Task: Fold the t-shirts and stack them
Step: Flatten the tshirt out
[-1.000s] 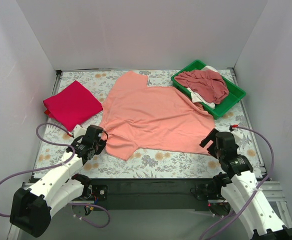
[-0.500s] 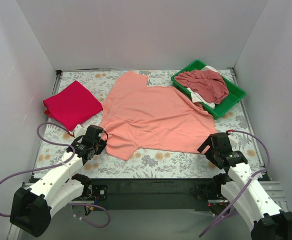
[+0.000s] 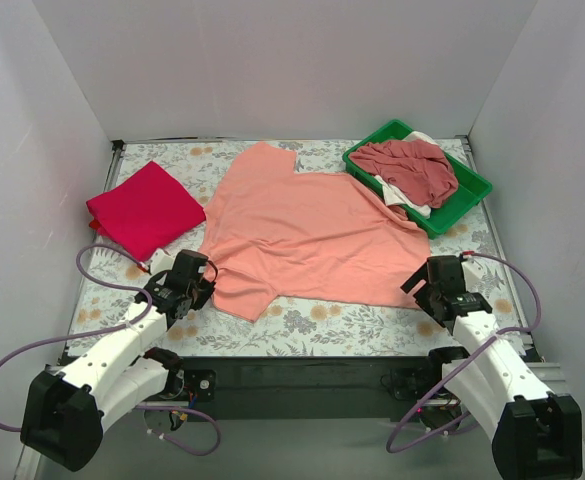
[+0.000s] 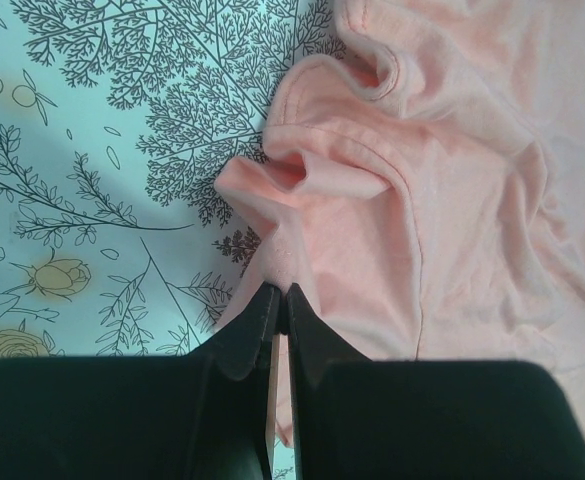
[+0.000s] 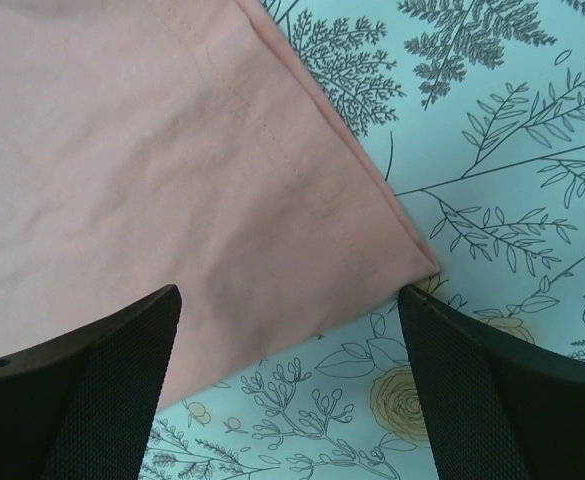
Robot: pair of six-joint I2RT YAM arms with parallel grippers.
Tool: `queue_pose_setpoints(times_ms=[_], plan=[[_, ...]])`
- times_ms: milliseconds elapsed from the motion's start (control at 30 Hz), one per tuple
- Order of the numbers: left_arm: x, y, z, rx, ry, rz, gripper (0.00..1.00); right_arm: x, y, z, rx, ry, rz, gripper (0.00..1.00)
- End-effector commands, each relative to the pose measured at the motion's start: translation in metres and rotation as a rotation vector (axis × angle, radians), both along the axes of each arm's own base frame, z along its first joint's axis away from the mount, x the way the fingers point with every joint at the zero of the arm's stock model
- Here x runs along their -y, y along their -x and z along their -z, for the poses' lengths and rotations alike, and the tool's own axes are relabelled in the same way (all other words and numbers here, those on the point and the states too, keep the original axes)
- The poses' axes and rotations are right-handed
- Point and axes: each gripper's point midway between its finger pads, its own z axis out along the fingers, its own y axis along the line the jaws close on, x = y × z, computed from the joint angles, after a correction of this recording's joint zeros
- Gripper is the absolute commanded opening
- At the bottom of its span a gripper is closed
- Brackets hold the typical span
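While the salmon shirt [image 3: 307,235] is lying spread across the middle of the table [image 3: 352,320], neither near corner is being lifted yet. The left gripper [image 4: 280,298] is pinching a bunched bit of the near-left edge, with its jaws closed to a sliver and pink cloth showing between them. The right gripper [image 5: 287,300] is hovering over the near-right hem corner with jaws wide, one finger either side of the corner, gripping nothing.

The red shirt [image 3: 144,208] is sitting folded at the left, apart from the salmon one. The tray [image 3: 472,195] at far right is holding a rose shirt [image 3: 412,168] heaped over a white shirt [image 3: 412,208].

Judging the step: the robot is taking a second grip, ready for a first fold.
- The right side is needing a straight drop so the stitched hem corner lands well inside the pads, not just its tip.
- Thin cotton is likely slipping out of a shallow bite.
- The left pinch is looking shallow and wrinkled, so both sides are wanting an even, slow lift.
- Carrying the near edge away evenly is mattering, or the cloth is going to skew.
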Motion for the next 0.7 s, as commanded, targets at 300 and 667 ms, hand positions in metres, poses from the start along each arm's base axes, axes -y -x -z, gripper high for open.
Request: queue_pose_setpoints(times_ms=[300,667], plan=[[-0.005,-0.004,0.0,0.012,-0.019,-0.021,0.0,0.012,0.011,0.019,-0.055,0.013,-0.011,0.6],[-0.007,-0.004,-0.001,0.009,-0.026,-0.034,0.0,0.016,0.009,0.014,-0.028,0.034,-0.011,0.35]])
